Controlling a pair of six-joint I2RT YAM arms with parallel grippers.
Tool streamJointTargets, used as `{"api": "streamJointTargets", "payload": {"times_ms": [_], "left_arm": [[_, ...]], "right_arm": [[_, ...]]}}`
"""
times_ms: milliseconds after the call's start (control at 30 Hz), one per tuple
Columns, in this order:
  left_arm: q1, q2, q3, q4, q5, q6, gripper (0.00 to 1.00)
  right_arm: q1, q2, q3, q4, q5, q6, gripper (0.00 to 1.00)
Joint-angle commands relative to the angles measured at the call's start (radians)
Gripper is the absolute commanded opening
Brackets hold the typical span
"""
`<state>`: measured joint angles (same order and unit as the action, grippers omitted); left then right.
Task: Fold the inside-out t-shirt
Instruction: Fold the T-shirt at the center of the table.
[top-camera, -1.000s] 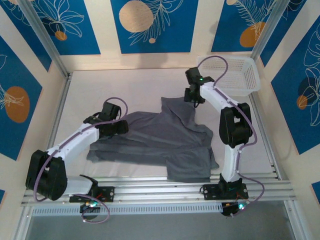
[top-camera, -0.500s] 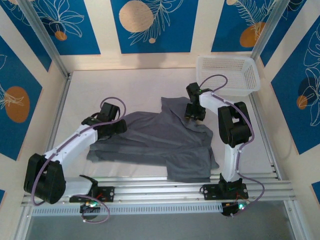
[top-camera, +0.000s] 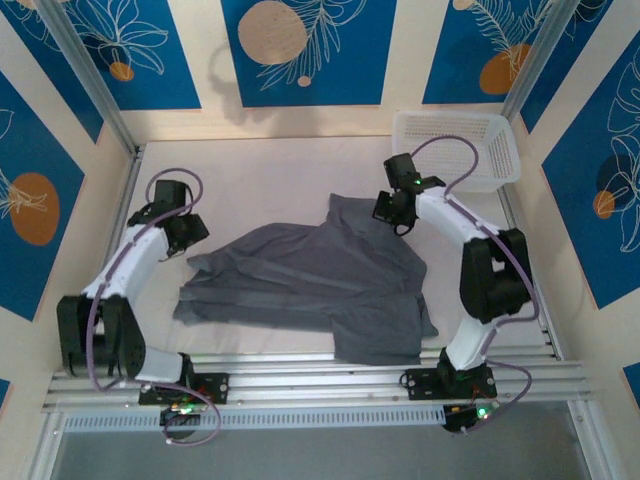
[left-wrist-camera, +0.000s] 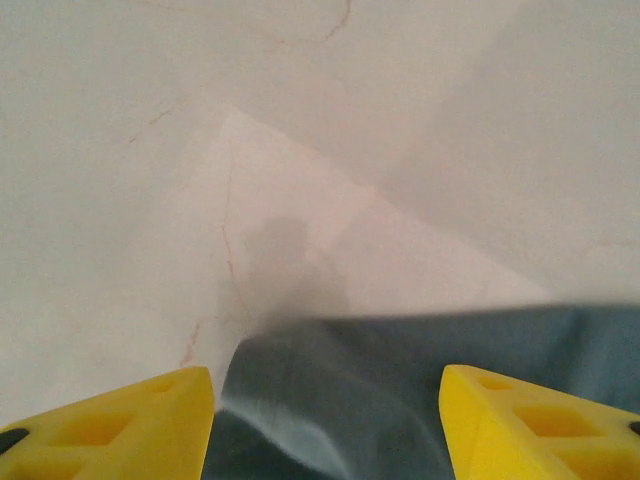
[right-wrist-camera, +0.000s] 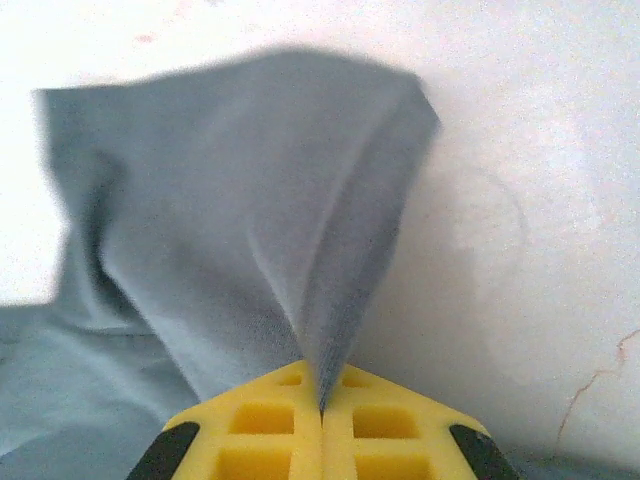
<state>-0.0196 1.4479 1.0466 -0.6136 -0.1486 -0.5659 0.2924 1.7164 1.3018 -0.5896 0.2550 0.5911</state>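
T-shirt (top-camera: 300, 280) edge between right jaws

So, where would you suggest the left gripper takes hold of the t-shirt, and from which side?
Probably the far-left corner of the t-shirt, coming in from the left. It juts onto bare table right before the open left gripper, and mirrors the far fold the right gripper pinches.

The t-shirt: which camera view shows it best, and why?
Top external: the whole t-shirt lies in view on the table. Right wrist gives a fold pinched in the right gripper; left wrist, an edge by the open left gripper.
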Motion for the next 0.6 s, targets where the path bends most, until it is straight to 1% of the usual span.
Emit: {"api": "streamJointTargets", "payload": {"times_ms": [0,67,133,267,333,367,400,433,533,567], "left_arm": [[0.043,0.103,0.027,-0.008,0.1,0.008,0.61],[0.071,0.161,0.026,0.017,0.142,0.004,0.62],[0.093,0.218,0.019,0.05,0.227,0.008,0.62],[0.098,0.279,-0.024,0.147,0.356,-0.019,0.62],[0.098,0.301,-0.042,0.191,0.404,-0.033,0.58],[0.098,0.306,-0.046,0.201,0.406,-0.037,0.55],[0.098,0.311,-0.048,0.207,0.399,-0.04,0.48],[0.099,0.313,-0.045,0.206,0.381,-0.038,0.38],[0.104,0.31,-0.028,0.197,0.342,-0.03,0.02],[0.107,0.306,-0.021,0.19,0.337,-0.026,0.0]], "right_arm": [[0.006,-0.047,-0.088,0.065,-0.095,-0.008,0.04],[0.01,-0.075,-0.135,0.094,-0.123,0.003,0.04],[0.01,-0.096,-0.173,0.115,-0.145,0.01,0.05],[0.013,-0.106,-0.195,0.108,-0.169,0.004,0.05],[0.016,-0.109,-0.202,0.109,-0.181,-0.002,0.05],[0.017,-0.11,-0.203,0.109,-0.183,-0.003,0.05],[0.02,-0.11,-0.205,0.109,-0.185,-0.005,0.05],[0.021,-0.109,-0.206,0.109,-0.184,-0.006,0.05],[0.019,-0.11,-0.21,0.11,-0.182,-0.005,0.05],[0.016,-0.111,-0.21,0.109,-0.179,-0.004,0.05]]}}
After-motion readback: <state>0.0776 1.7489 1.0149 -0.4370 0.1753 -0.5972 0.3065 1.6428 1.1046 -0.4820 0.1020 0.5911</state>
